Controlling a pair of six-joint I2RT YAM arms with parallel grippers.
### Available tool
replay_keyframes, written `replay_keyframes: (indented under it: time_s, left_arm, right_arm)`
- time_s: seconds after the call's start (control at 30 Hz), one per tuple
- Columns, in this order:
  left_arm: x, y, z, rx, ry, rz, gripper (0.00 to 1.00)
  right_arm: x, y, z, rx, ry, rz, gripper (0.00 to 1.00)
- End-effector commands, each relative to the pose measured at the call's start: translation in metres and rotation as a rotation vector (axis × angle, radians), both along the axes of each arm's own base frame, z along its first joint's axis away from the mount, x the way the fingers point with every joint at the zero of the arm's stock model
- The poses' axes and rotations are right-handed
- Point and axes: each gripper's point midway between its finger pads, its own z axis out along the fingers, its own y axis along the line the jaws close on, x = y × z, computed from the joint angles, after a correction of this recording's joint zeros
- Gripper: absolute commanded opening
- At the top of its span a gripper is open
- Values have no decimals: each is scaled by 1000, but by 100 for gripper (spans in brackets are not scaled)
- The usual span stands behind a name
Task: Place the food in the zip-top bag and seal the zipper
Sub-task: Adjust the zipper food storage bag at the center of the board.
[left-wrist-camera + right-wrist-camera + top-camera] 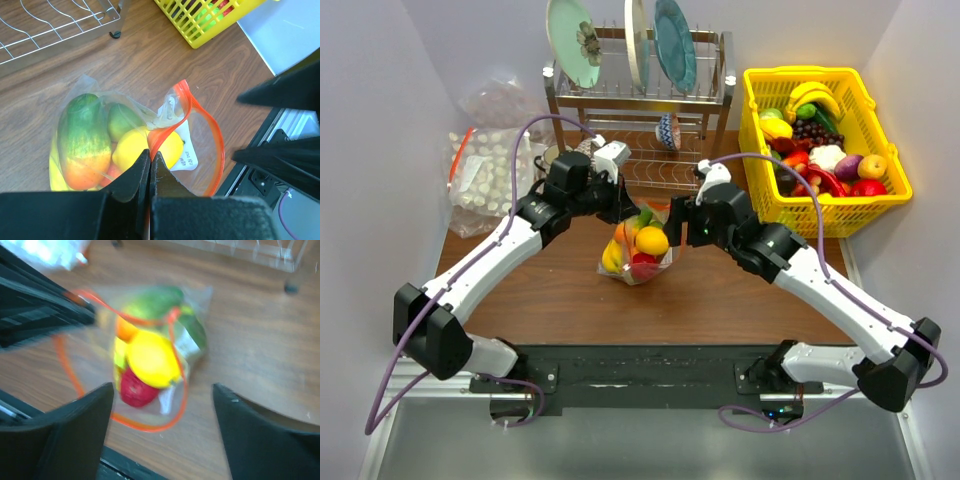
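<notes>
Left gripper (150,154) clamps zipper (216,135); right gripper (162,390) wide, empty; slack zipper loop at 12 o'clock, right wrist view.

Clear zip-top bag (638,270) bulges with glossy food (651,240); its red zipper (216,135) gapes open.

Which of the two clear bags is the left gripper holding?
The small zip-top bag of coloured fruit at mid-table: the left gripper is shut on its red zipper. The larger bag of pale lumps lies untouched at the far left.
</notes>
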Motion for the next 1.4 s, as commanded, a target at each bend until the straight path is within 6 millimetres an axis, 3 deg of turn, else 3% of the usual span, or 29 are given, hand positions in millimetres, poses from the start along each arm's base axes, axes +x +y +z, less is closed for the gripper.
replay_keyframes:
  time_s: [0.0, 0.3, 0.4, 0.43, 0.5, 0.53, 0.63, 0.73, 0.77, 0.83, 0.87, 0.93, 1.03, 1.1, 1.23, 1.37]
  left_arm:
    - [4, 0, 35, -44, -83, 7, 0]
    - [3, 2, 35, -43, -87, 14, 0]
    - [2, 1, 36, -46, -88, 11, 0]
    - [3, 1, 35, -45, -86, 11, 0]
    - [3, 2, 37, -46, -89, 13, 0]
    - [3, 1, 36, -45, -87, 13, 0]
    - [3, 2, 37, -45, -89, 14, 0]
    - [3, 1, 38, -49, -89, 11, 0]
    - [3, 0, 38, -51, -86, 7, 0]
    - [3, -1, 37, -52, -83, 5, 0]
    - [2, -1, 36, -52, -79, 4, 0]
    - [1, -1, 37, -54, -77, 2, 0]
    - [-1, -1, 51, -60, -90, -9, 0]
    - [0, 4, 72, -44, -126, 1, 0]
    - [3, 10, 97, -9, -163, 11, 0]
    - [1, 6, 76, -4, -120, -7, 0]
  right_arm:
    - [-9, -13, -35, -4, 99, -97, 66]
    - [-9, -16, -54, 18, 107, -131, 59]
    - [-8, -13, -66, -5, 137, -125, 45]
    - [-9, -10, -67, 0, 143, -113, 29]
    - [-8, -6, -68, -3, 148, -93, 14]
    - [-9, -4, -66, -2, 150, -81, 0]
    - [-7, -3, -50, -4, 119, -63, 0]
    - [-1, -5, -12, 1, 40, -51, 0]
    - [3, -4, 16, 17, -17, -43, 0]
    - [4, -7, 43, 33, -63, -38, 0]
    - [5, -6, 68, 60, -107, -29, 0]
    - [5, -7, 86, 87, -141, -29, 0]
    - [6, -8, 83, 90, -155, -42, 0]
    - [8, -11, 56, 34, -108, -56, 0]
    - [8, -17, 30, -24, -63, -79, 0]
    - [7, -21, 28, -24, -69, -91, 0]
